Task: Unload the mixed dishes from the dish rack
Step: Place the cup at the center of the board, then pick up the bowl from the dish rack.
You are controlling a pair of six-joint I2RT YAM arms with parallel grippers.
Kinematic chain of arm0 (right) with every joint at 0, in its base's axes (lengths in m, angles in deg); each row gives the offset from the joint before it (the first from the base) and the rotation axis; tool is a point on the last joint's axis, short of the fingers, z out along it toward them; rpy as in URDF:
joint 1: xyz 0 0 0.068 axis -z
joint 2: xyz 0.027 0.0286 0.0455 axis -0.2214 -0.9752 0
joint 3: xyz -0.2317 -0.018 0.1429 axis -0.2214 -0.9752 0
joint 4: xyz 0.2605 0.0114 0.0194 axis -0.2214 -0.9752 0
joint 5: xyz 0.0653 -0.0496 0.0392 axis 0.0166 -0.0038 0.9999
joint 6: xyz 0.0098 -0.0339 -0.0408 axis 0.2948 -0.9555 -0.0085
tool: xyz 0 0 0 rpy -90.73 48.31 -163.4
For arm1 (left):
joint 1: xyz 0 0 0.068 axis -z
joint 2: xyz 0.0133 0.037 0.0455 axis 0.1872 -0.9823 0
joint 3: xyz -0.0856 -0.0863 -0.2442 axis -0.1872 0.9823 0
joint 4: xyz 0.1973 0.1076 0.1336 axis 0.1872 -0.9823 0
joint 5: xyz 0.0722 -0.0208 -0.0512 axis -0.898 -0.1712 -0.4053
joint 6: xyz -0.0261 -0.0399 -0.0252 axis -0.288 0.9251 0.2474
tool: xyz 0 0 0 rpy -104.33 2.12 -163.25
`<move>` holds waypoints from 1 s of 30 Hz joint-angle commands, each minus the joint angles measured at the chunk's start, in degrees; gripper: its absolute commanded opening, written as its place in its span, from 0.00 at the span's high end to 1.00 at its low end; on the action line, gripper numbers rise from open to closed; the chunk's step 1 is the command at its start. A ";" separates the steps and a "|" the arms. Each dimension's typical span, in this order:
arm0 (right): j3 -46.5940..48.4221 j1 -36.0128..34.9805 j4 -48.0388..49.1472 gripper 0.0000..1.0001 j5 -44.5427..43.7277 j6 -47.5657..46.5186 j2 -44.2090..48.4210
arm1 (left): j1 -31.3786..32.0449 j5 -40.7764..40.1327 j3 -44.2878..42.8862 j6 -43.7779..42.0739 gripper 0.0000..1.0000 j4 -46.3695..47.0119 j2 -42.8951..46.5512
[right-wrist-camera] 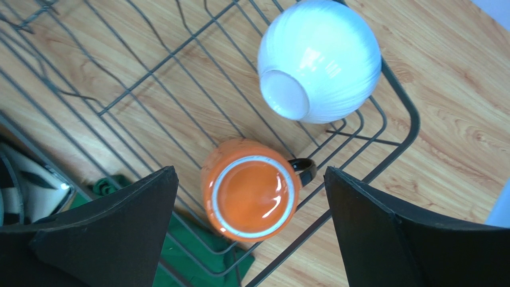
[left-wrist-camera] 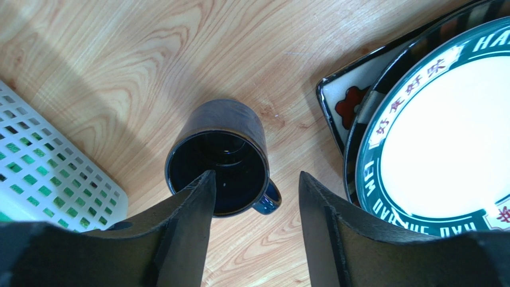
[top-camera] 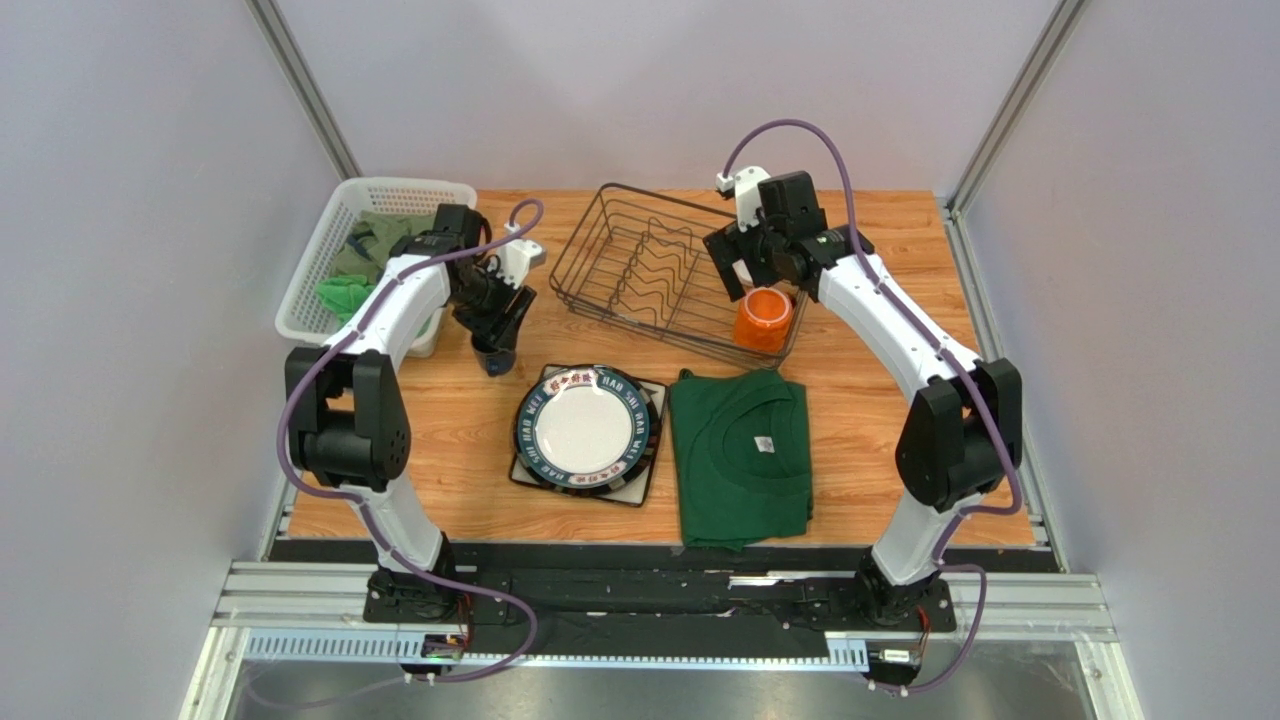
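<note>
black fingers (left-wrist-camera: 179, 233) of the left pincer (left-wrist-camera: 254, 178) fill the bottom of my left wrist view, spread apart and gripping nothing. right under them the dark blue mug (left-wrist-camera: 218, 140) stands upright on the table (left-wrist-camera: 149, 54), out of the rack. one fingertip sits over the mug's mouth and the other is outside, past the little handle. can't tell if either one touches it. off to that pincer's right, a round dark-rimmed plate (left-wrist-camera: 443, 131) lies on the square flower-patterned plate (left-wrist-camera: 342, 98), flat on the table. to the pincer's left is a corner of the white perforated basket (left-wrist-camera: 54, 179), near the mug.

over on the right wrist view, the right pincer (right-wrist-camera: 245, 174) is released too, fingers spread wide, hanging above the dish rack (right-wrist-camera: 413, 119) with nothing in it. the orange mug (right-wrist-camera: 251, 194) is directly below, between the two fingers, upside down in a corner of the rack with its dark handle pointing at the rim wire. beyond the pincer the white bowl (right-wrist-camera: 320, 60) is also in the rack, turned over with its foot showing, close to the mug but not touching it. a green shirt (right-wrist-camera: 200, 260) lies on the table on the pincer's near side, just beside the rack's edge.
</note>
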 commanded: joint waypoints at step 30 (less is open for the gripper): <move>17.58 5.04 0.16 0.00 -0.42 -25.31 -18.11 | 0.15 4.44 -0.97 -0.39 0.34 -2.71 11.89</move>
